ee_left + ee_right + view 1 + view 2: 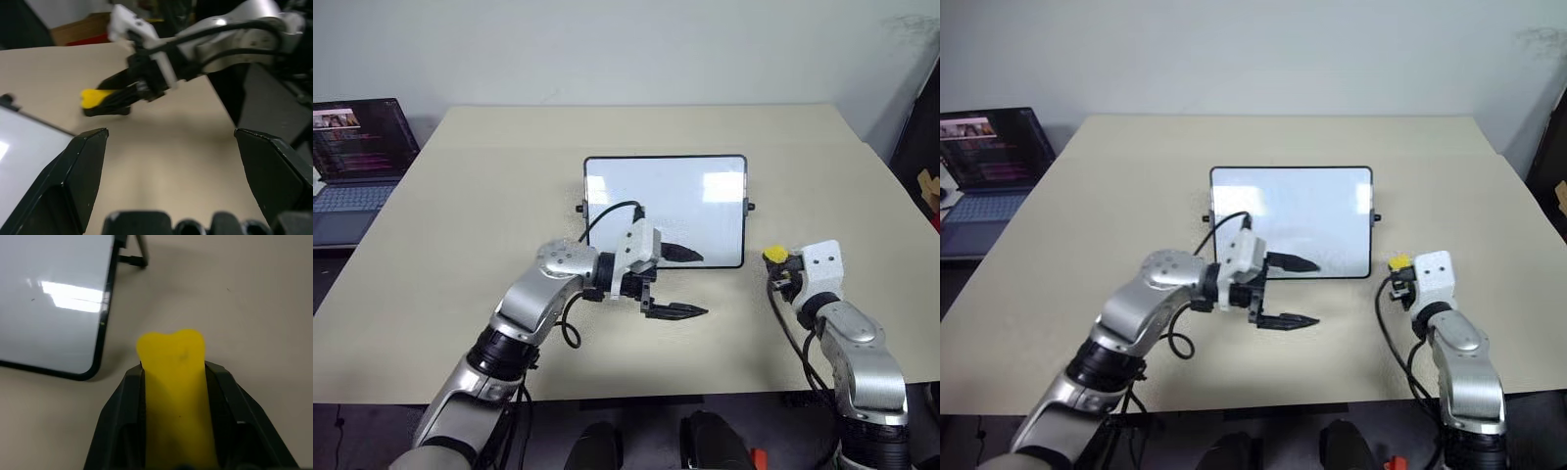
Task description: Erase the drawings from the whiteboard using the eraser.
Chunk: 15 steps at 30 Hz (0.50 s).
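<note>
The whiteboard (666, 196) stands propped up in the middle of the table, black-framed and glossy. No drawings show on its white face; a strip near its front edge is hidden behind my left gripper. My left gripper (690, 282) hovers over that front edge, pointing right, fingers spread wide with nothing between them. To the right of the board, my right gripper (779, 266) is shut on the yellow eraser (775, 256), just above the table. The right wrist view shows the eraser (176, 382) clamped between both fingers, beside the board's corner (95, 367).
An open laptop (357, 157) sits off the table's far left corner. The beige table (460, 245) stretches wide around the board. A dark object and a cardboard piece (928, 186) stand beyond the right edge.
</note>
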Each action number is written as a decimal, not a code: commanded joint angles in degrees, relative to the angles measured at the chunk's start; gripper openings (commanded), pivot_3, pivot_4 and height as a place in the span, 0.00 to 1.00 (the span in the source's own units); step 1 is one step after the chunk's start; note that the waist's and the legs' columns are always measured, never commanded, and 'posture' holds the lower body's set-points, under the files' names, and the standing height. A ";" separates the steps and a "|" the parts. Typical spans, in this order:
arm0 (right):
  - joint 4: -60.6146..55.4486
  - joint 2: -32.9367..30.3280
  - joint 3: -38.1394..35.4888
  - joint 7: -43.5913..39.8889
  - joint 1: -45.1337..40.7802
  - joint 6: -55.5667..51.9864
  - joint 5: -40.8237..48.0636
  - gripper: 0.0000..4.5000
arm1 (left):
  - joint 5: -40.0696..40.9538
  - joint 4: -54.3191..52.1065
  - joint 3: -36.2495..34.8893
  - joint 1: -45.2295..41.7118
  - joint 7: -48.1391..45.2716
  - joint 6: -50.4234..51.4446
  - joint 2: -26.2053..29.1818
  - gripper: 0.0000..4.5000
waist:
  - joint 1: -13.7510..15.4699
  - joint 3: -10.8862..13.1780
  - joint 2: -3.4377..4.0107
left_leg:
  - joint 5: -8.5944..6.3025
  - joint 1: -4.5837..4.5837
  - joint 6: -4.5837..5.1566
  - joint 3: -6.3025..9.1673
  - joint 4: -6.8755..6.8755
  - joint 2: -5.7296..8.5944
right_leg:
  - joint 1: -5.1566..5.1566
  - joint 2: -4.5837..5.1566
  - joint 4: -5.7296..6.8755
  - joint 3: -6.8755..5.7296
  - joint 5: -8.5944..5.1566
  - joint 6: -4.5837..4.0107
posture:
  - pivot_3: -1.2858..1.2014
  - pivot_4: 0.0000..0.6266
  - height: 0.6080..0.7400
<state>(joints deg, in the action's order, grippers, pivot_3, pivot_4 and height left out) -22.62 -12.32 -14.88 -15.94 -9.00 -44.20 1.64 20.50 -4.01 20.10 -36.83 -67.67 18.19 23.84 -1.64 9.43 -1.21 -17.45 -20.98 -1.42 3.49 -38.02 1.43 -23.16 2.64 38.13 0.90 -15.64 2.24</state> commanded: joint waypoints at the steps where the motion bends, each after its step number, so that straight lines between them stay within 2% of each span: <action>1: -1.11 0.01 -4.02 1.89 -0.89 -2.68 2.85 0.29 | -1.95 3.40 -0.47 -3.22 -0.17 -4.06 -1.84 1.00 | 0.01 0.00 0.00 | 0.00 0.00 0.00 -0.01 0.00 0.00 | 0.00 -0.01 0.00 0.00 0.00 0.00 | 0.52 0.24 1.00; 5: -0.42 -0.38 -4.56 2.79 -0.92 -3.76 4.41 0.29 | -3.49 5.93 -1.47 -4.06 1.11 -5.90 -3.15 1.00 | -0.22 -0.02 0.03 | 0.00 0.00 0.00 -0.04 0.04 -0.03 | -0.02 -0.03 -0.01 0.03 0.00 0.00 | 0.52 0.24 1.00; 12: 2.72 -0.47 -5.15 4.28 -2.70 -3.31 6.74 0.29 | -3.62 3.87 -2.13 -1.28 2.13 -5.65 -2.88 1.00 | -0.19 -0.04 0.06 | -0.01 0.02 0.02 -0.08 0.02 -0.03 | -0.03 -0.03 0.01 0.05 0.00 0.01 | 0.52 0.24 1.00; 14: 3.85 -0.86 -4.91 4.55 -3.40 -2.95 7.12 0.44 | -3.57 2.83 -2.11 -0.47 2.88 -5.18 -3.14 1.00 | -0.18 -0.03 0.07 | -0.01 0.01 0.02 -0.08 0.02 -0.03 | -0.03 -0.02 0.02 0.06 0.00 0.01 | 0.52 0.24 1.00; 15: 4.40 -1.09 -4.84 4.63 -3.66 -2.77 7.30 0.49 | -3.51 2.41 -2.12 -0.12 3.36 -4.99 -3.31 1.00 | -0.18 -0.04 0.07 | -0.01 0.01 0.02 -0.07 0.02 -0.04 | -0.03 -0.02 0.02 0.06 0.00 0.01 | 0.52 0.24 1.00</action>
<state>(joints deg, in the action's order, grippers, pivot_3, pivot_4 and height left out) -17.80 -12.58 -19.02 -11.76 -11.72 -48.09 8.02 16.62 1.50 19.26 -36.84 -65.27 13.35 21.01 -1.82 9.39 -1.14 -17.46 -20.97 -1.41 3.42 -38.00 1.39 -23.18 2.62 38.15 0.97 -15.64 2.25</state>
